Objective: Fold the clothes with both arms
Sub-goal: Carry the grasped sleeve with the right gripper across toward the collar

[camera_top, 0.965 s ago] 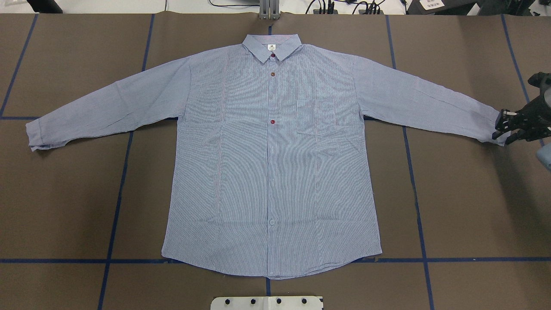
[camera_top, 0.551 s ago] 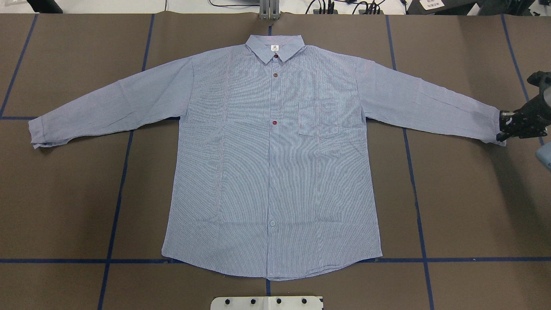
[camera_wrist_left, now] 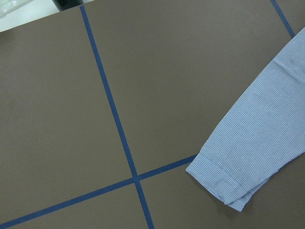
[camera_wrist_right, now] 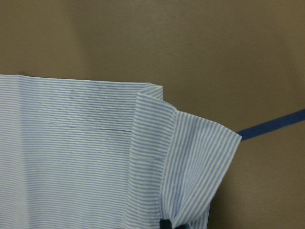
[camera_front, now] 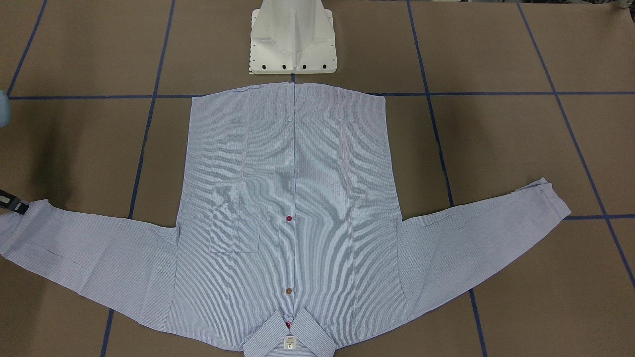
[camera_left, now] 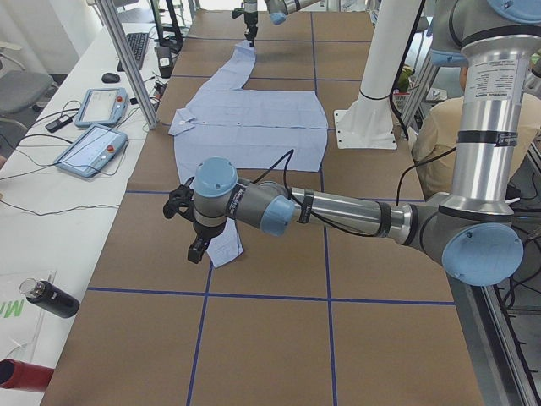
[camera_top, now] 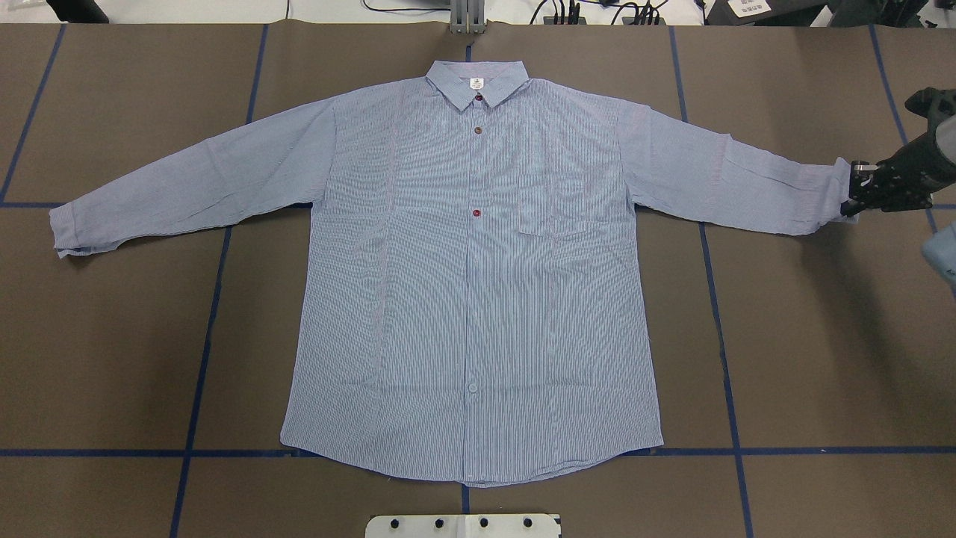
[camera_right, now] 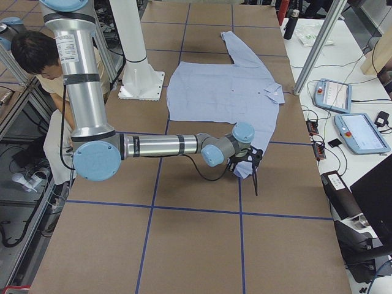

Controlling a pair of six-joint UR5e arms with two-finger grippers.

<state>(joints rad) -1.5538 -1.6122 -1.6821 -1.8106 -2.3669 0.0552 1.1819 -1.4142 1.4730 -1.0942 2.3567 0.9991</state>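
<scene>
The light blue pinstriped shirt (camera_top: 470, 284) lies flat and face up on the brown table, collar (camera_top: 478, 82) at the far side, both sleeves spread out. My right gripper (camera_top: 853, 200) is shut on the right-hand sleeve's cuff (camera_wrist_right: 190, 157), which is lifted and folded over a little. That gripper also shows at the front-facing view's left edge (camera_front: 12, 203). The other cuff (camera_wrist_left: 228, 183) lies flat on the table. My left gripper (camera_left: 196, 247) hangs high above the table, seen only from the side. I cannot tell whether it is open or shut.
The white pedestal base (camera_front: 292, 39) stands at the near edge behind the shirt's hem. Blue tape lines (camera_top: 202, 336) cross the table. A side bench holds control tablets (camera_left: 89, 148) and a bottle (camera_left: 51, 298). A person (camera_right: 37, 55) sits behind the robot.
My right gripper has closed on the cuff and moved it inward and toward the collar side, so the sleeve end is now wrinkled. The upper part of the shirt shifted slightly to the right.
</scene>
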